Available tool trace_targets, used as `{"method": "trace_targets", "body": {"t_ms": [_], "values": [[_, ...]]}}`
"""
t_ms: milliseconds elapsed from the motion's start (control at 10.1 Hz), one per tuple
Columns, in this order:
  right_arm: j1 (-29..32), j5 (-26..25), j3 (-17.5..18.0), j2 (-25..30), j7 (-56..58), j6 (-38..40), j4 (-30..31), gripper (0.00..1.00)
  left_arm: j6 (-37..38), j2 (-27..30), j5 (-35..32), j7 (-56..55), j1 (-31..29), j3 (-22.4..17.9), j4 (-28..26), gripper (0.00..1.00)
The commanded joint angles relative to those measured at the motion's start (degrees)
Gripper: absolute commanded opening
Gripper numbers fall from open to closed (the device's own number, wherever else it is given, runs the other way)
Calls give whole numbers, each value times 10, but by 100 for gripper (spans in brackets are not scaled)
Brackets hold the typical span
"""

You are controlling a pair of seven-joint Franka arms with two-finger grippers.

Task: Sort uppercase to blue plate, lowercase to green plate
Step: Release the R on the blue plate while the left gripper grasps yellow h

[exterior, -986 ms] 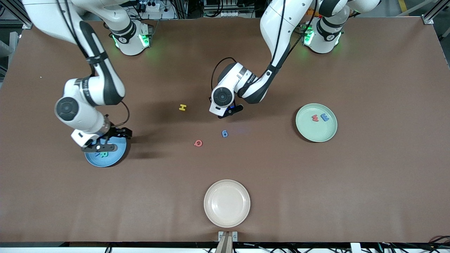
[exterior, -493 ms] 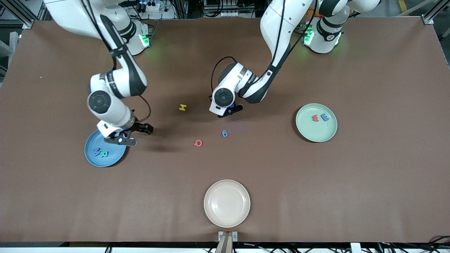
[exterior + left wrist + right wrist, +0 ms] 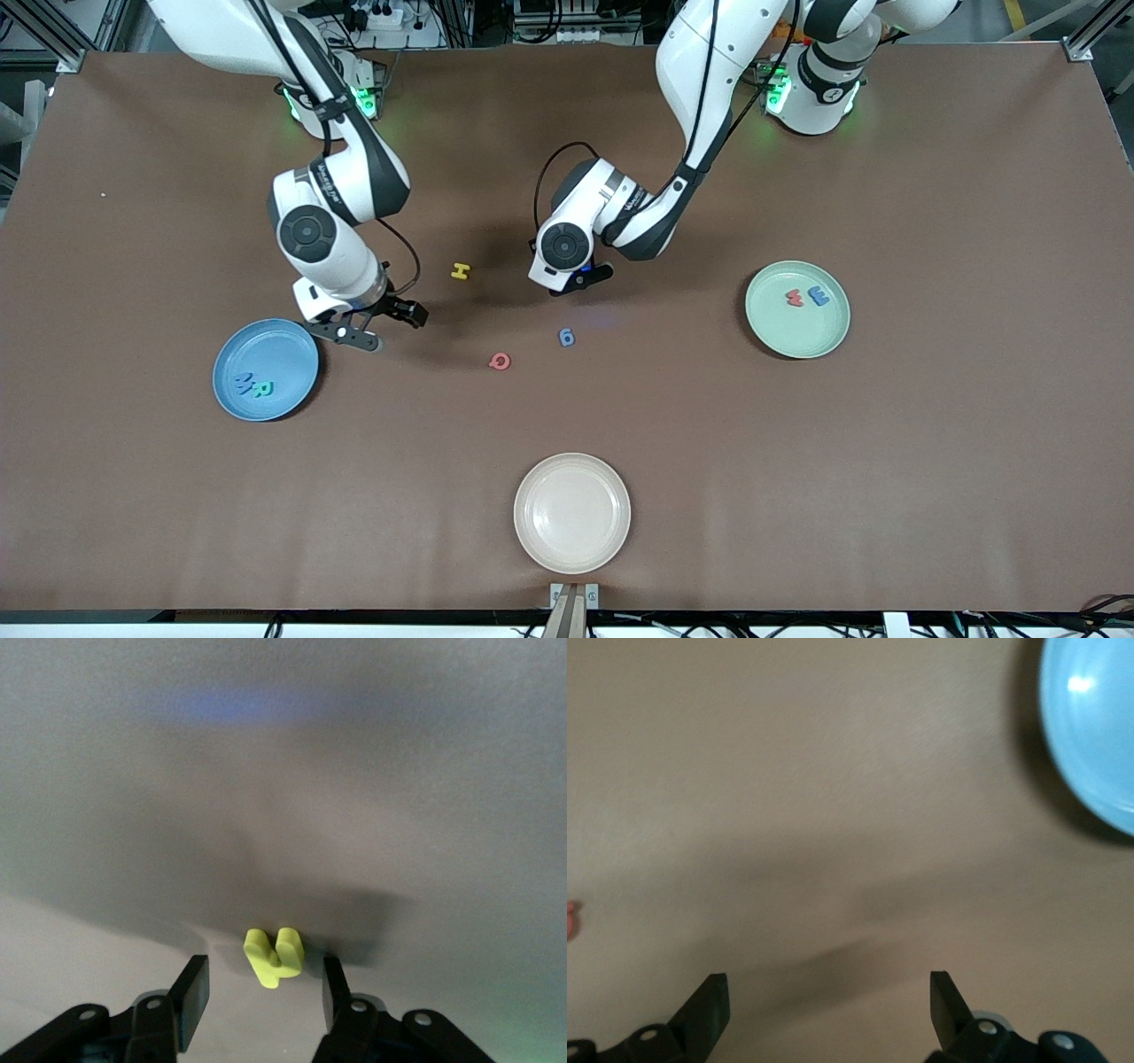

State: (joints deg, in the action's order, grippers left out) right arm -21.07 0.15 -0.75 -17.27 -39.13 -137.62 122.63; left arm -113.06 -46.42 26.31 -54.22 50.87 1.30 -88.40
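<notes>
The blue plate (image 3: 276, 347) holds a blue M (image 3: 243, 383) and a green R (image 3: 263, 388). On the green plate (image 3: 797, 335) lie a red w (image 3: 795, 298) and a blue e (image 3: 819, 296). A yellow H (image 3: 460, 271), a red Q (image 3: 500, 361) and a blue g (image 3: 567, 337) lie mid-table. My left gripper (image 3: 578, 282) is low over the table, hiding the small yellow lowercase letter (image 3: 275, 955) in the front view. In its wrist view the left gripper (image 3: 264, 967) straddles that letter, fingers apart from it. My right gripper (image 3: 383, 326) hangs open and empty beside the blue plate (image 3: 1099, 726).
A cream plate (image 3: 572, 512) sits near the table's front edge. The red Q (image 3: 570, 920) shows at the margin of the right wrist view. Bare brown table lies between the letters and the plates.
The right arm has swung off the blue plate toward the table's middle, its gripper open; the M and R now show on the plate. The left arm has stayed over the yellow letter.
</notes>
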Motion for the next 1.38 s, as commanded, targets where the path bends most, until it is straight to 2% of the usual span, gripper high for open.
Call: {"method": "trace_targets", "body": {"t_ms": [0,197,493,789,1282], "values": [[47,0,5,26,40,-5,20,100,5,30,17,35,1,-3,-29,59],[99,-1,4,34,110,-5,13,100,4,33,29,35,1,-3,-27,49],[149,-1,0,34,199,-5,0,100,-1,32,30,41,1,-5,-29,49],[152,-5,-19,33,228,-6,0,100,-3,27,29,48,5,-5,-34,50],[150,-5,-19,28,228,-19,-1,100,-34,19,27,50,5,-7,-34,49]]}}
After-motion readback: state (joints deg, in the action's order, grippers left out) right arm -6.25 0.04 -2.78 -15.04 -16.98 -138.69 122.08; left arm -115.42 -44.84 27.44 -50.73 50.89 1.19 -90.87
